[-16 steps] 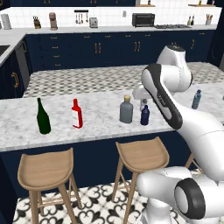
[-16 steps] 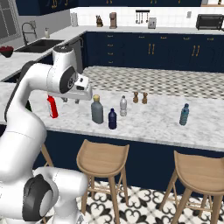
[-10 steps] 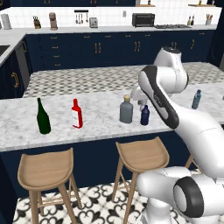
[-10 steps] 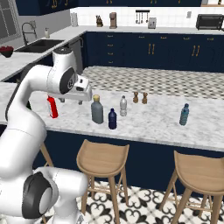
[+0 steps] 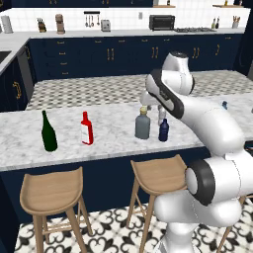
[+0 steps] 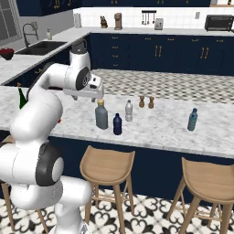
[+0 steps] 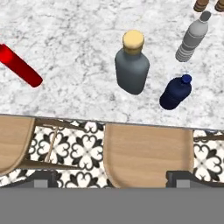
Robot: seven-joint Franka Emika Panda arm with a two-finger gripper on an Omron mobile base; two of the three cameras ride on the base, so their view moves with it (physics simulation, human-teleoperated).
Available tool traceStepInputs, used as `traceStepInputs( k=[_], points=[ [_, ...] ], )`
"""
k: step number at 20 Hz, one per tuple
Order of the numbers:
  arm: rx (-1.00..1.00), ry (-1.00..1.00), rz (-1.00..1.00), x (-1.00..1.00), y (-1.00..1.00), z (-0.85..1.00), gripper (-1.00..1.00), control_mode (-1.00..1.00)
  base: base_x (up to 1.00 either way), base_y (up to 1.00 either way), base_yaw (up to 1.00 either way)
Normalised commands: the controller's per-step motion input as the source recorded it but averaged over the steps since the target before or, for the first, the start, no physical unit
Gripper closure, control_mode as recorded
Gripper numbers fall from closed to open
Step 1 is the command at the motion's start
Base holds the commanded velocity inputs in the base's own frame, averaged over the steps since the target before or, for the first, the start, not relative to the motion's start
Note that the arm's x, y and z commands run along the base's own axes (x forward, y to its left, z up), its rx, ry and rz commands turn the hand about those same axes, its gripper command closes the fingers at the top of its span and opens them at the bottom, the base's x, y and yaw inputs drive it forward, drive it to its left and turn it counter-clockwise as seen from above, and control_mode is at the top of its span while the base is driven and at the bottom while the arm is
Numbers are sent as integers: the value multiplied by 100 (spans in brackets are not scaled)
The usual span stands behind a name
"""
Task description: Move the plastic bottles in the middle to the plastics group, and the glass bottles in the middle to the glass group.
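My gripper (image 7: 111,177) is open and holds nothing; it hangs above the counter's front edge. In the right base view the gripper (image 6: 93,98) is just over the squat grey glass bottle (image 6: 101,115) with a tan cap. From the hand that grey bottle (image 7: 132,68) stands a little ahead of the fingertips. Right of it are the navy plastic bottle (image 7: 176,92) and the slim clear bottle (image 7: 192,37). The grey-blue bottle (image 6: 192,119) stands alone far right. The green wine bottle (image 5: 48,131) and the red flat bottle (image 5: 87,128) stand at the left.
Two brown-topped shakers (image 6: 146,102) stand behind the clear bottle. Wooden stools (image 5: 158,175) sit under the marble counter's (image 5: 108,143) front edge. My own arm hides part of the counter in both base views.
The arm has shifted slightly left in the left base view. No bottle has moved, and the gripper stays open.
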Motion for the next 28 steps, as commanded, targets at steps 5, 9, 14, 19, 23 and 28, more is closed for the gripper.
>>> traceStepInputs(
  k=[5,9,14,19,23,28],
  points=[
    [-4,5,0,74,0,-32,-100,-100,0,0,0],
    [-3,-2,0,26,0,-31,-100,-100,0,0,0],
    [0,-6,0,49,6,-24,-100,-100,0,0,0],
    [0,-1,0,15,16,-38,-100,-100,0,0,0],
    [0,0,0,20,6,-13,-100,-100,0,0,0],
    [0,0,0,24,-10,-1,-100,-100,0,0,0]
  ],
)
